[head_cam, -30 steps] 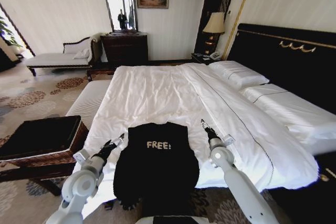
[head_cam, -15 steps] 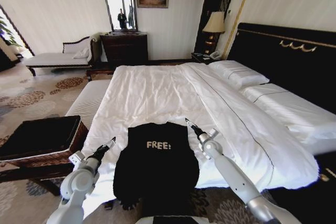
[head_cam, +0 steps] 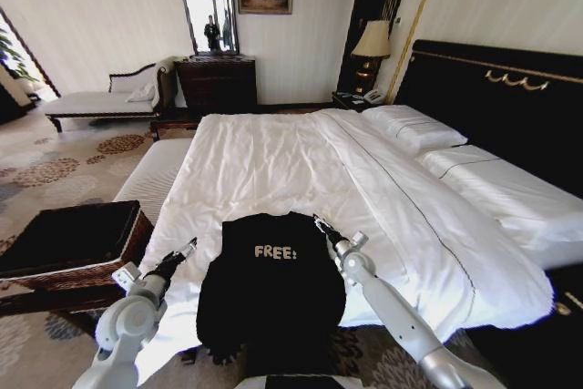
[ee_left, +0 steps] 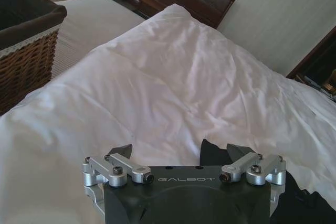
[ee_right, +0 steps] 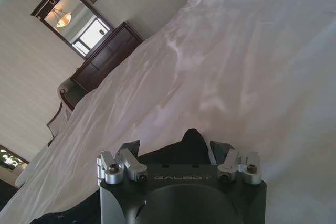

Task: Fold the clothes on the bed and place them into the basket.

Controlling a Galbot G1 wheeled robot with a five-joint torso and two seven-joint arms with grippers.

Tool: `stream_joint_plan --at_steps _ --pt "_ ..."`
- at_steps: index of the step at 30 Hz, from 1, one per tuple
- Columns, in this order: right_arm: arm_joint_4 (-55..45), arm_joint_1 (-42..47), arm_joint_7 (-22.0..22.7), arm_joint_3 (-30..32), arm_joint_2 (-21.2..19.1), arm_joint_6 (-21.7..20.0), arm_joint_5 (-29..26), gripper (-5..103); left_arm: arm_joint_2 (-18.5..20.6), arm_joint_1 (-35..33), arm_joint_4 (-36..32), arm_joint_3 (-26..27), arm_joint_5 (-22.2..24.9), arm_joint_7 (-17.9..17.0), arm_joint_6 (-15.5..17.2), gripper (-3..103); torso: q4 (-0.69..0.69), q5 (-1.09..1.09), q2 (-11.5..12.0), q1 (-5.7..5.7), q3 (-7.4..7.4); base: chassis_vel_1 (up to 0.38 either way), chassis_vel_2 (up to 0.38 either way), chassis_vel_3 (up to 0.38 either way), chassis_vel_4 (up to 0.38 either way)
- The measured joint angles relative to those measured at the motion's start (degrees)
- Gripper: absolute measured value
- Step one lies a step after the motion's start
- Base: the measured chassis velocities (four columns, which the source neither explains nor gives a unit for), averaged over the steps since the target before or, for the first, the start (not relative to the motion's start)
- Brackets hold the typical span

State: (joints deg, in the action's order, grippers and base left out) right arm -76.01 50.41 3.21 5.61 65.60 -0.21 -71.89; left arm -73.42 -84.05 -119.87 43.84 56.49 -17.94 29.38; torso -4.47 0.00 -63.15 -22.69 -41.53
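The clothes are one black top (head_cam: 273, 293) with white "FREE!" lettering, lying flat at the foot of the bed (head_cam: 273, 152) and hanging over its near edge. My right gripper (head_cam: 318, 221) is closing on the top's right shoulder corner (ee_right: 191, 141), which pokes up between its fingers (ee_right: 128, 149). My left gripper (head_cam: 189, 247) is open over the white sheet, just left of the top's edge (ee_left: 211, 149). The brown wicker basket (head_cam: 86, 271) with black lining stands on a dark wooden bench to the left of the bed.
A long white striped bench (head_cam: 155, 175) runs along the bed's left side, beyond the basket's wicker wall (ee_left: 21, 61). Pillows (head_cam: 414, 129) and a black headboard (head_cam: 492, 88) are on the right. A dark dresser (head_cam: 217, 81), a chaise (head_cam: 91, 102) and a lamp (head_cam: 372, 43) line the far wall.
My right gripper has swung left across the sheet to the top's right shoulder corner. My left gripper has drawn back and a little leftward, away from the top.
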Motion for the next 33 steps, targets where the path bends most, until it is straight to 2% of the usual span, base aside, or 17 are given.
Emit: stream_joint_plan --at_steps 1,2,4,6,10,13,16,19,21,28,32,33 --pt "0.0 0.2 0.0 0.1 0.1 0.0 0.1 73 -0.1 0.1 0.1 -0.2 0.0 0.0 0.0 100 0.00 0.00 0.0 0.00 0.00 0.000 0.000 0.000 0.000" --pt "0.0 0.2 0.0 0.1 0.1 0.0 0.1 73 -0.1 0.1 0.1 -0.2 0.0 0.0 0.0 100 0.00 0.00 0.0 0.00 0.00 0.000 0.000 0.000 0.000" --pt "0.2 0.5 0.0 0.3 0.5 0.1 0.4 62 -0.3 0.1 0.1 -0.5 -0.1 0.0 0.0 100 0.00 0.00 0.0 0.00 0.00 0.000 0.000 0.000 0.000" --pt "0.5 0.5 0.0 0.4 0.7 0.1 0.6 62 -0.3 0.1 0.1 -0.6 -0.1 0.0 0.0 100 0.00 0.00 0.0 0.00 0.00 0.000 0.000 0.000 0.000" --pt "1.5 0.0 0.0 0.4 1.6 0.4 1.0 40 -0.1 0.1 0.6 -0.7 -0.1 0.0 0.0 100 0.02 0.00 0.0 0.00 0.00 0.000 0.000 0.000 0.000" --pt "1.7 -0.3 -0.2 0.3 1.5 0.7 1.2 34 0.0 0.4 1.0 -0.6 0.2 0.0 0.0 100 0.02 0.00 0.0 0.00 0.00 0.000 0.000 0.000 0.000" --pt "2.2 -0.8 -0.6 0.2 1.3 1.2 1.5 18 0.1 1.1 2.0 -0.6 0.8 0.0 -0.1 100 0.00 0.00 0.0 0.00 0.00 0.000 0.000 0.000 0.000" --pt "2.5 -1.0 -0.6 0.0 1.3 1.5 1.9 13 0.1 1.6 2.6 -0.9 0.8 0.0 -0.1 100 0.01 0.00 0.0 0.00 0.00 0.000 0.000 0.000 0.000" --pt "2.7 -1.1 -0.7 -0.1 1.3 1.7 2.3 2 0.0 1.9 3.0 -1.1 0.9 0.0 -0.1 100 0.01 0.00 0.0 0.00 0.00 0.000 0.000 0.000 0.000" --pt "3.0 -2.1 -1.2 0.0 1.7 2.9 3.2 0 1.1 5.5 5.5 -3.1 2.3 0.7 -0.1 100 0.03 0.00 0.0 0.00 -0.01 0.000 0.000 0.000 0.000" --pt "2.7 -3.0 -1.2 -0.3 1.3 3.6 3.6 0 3.5 13.7 11.5 -6.6 5.0 2.4 -0.4 100 0.01 0.00 0.0 0.00 -0.01 0.000 0.000 0.000 0.000" --pt "2.7 -3.0 -1.2 -0.3 1.3 3.6 3.6 0 3.5 13.7 11.5 -6.6 5.0 2.4 -0.4 100 0.01 0.00 0.0 0.00 -0.01 0.000 0.000 0.000 0.000"
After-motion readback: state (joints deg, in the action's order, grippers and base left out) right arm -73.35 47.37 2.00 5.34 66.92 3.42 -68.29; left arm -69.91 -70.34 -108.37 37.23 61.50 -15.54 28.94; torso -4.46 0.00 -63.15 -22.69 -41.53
